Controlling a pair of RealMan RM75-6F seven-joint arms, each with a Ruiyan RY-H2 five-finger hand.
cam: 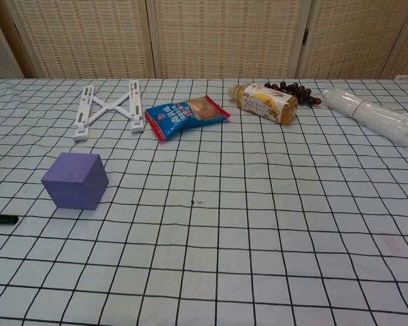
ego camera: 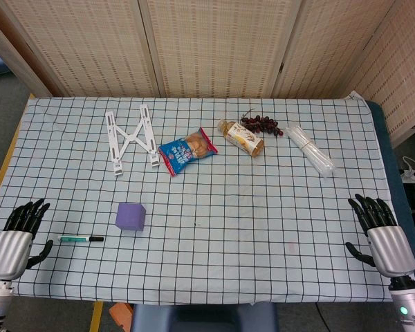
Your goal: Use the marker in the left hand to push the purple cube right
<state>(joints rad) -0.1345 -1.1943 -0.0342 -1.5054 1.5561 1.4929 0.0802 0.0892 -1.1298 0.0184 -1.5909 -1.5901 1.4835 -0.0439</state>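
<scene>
The purple cube (ego camera: 131, 216) (cam: 75, 180) stands on the checked tablecloth, left of centre and near the front. A marker (ego camera: 81, 239) with a green body and black cap lies flat on the cloth just left of and in front of the cube; only its black tip (cam: 3, 219) shows in the chest view. My left hand (ego camera: 17, 238) hovers over the table's front left corner, fingers spread, holding nothing, a short way left of the marker. Over at the front right corner my right hand (ego camera: 382, 236) is open and empty. Neither hand appears in the chest view.
Along the back lie a white folding stand (ego camera: 131, 137), a blue snack bag (ego camera: 187, 151), a small bottle (ego camera: 241, 137), dark grapes (ego camera: 261, 124) and a clear plastic roll (ego camera: 310, 150). A woven screen stands behind the table (ego camera: 263, 228).
</scene>
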